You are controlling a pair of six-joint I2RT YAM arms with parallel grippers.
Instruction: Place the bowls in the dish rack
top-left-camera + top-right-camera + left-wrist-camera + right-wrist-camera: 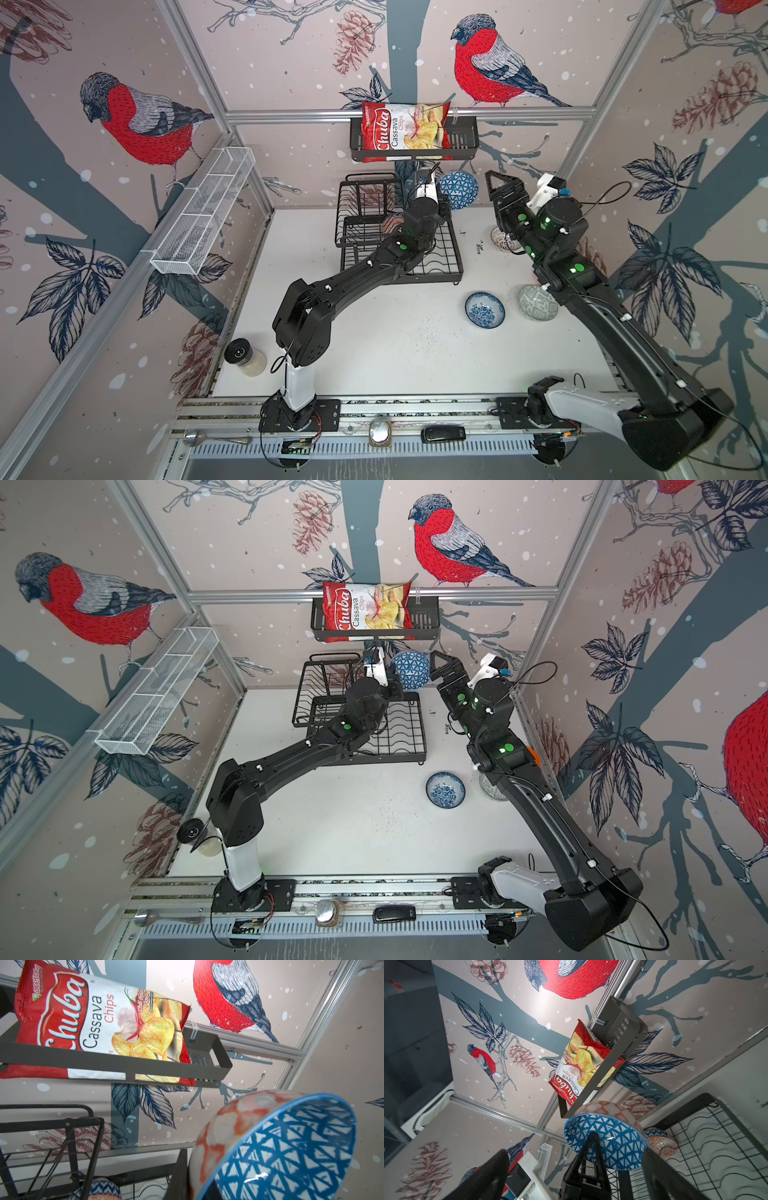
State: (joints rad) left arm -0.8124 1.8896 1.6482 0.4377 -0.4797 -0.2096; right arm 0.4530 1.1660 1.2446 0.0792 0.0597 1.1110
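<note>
Nearest the front, a black-lidded jar is seen at the left corner of the bench. Farther in, on the right side, the blue-white floral bowl is shown upright and in full. Just beside it the grey-white bowl is partly covered by the right arm. The white lattice bowl is cut off by the same arm, and of the plain orange bowl only an edge is shown. The dish rack is set at the back middle of the bench, with much of its wavy base hidden under the left arm. On that base a zigzag bowl, blue inside and orange-white outside, is lying tilted; it can barely be made out in the top views. Above the rack's rear right corner the blue triangle-patterned bowl is held in the air on edge, with its inside turned toward the right arm. Its rim is blue and its outer wall is mottled orange and white. The rim is pinched by the left tool, which is hidden by its own wrist in both top views. The right tool is spread wide, just beside that bowl and apart from it. Farthest back, a chips bag is carried in a black slatted basket on the wall.
</note>
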